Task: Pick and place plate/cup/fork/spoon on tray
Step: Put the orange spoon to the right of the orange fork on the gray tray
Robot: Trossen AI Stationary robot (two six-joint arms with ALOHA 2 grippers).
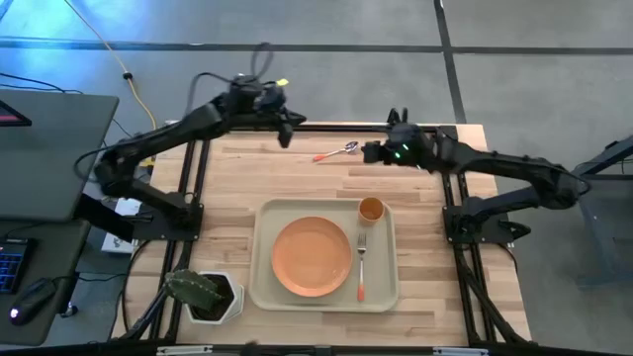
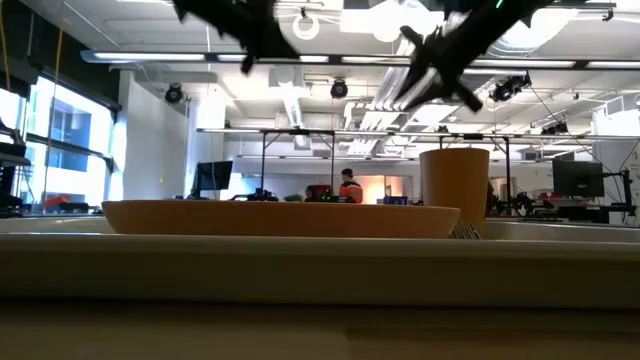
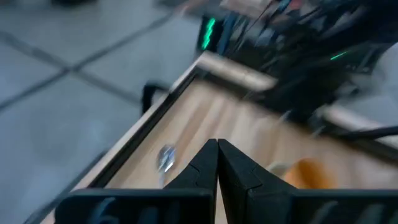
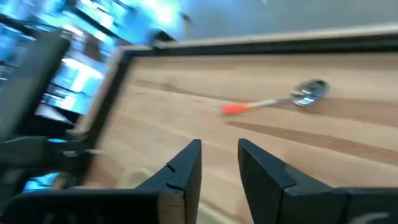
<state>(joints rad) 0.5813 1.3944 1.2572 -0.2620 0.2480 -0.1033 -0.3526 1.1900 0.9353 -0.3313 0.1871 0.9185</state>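
Observation:
The beige tray (image 1: 386, 297) lies on the table's near middle. On it rest the orange plate (image 1: 312, 256), the cup (image 1: 371, 209) upright at its far right corner, and the fork (image 1: 361, 265) right of the plate. The spoon (image 1: 336, 152) lies flat on the wood near the far edge, also seen in the right wrist view (image 4: 277, 99). My left gripper (image 1: 286, 137) hangs shut above the far edge, left of the spoon, holding nothing. My right gripper (image 1: 368, 152) is raised just right of the spoon, its fingers (image 4: 186, 163) apart and empty.
A white square pot with a green plant (image 1: 203, 293) stands at the near left corner. A laptop sits on a side table (image 1: 49, 148) to the left. Bare wood lies between the tray and the far edge.

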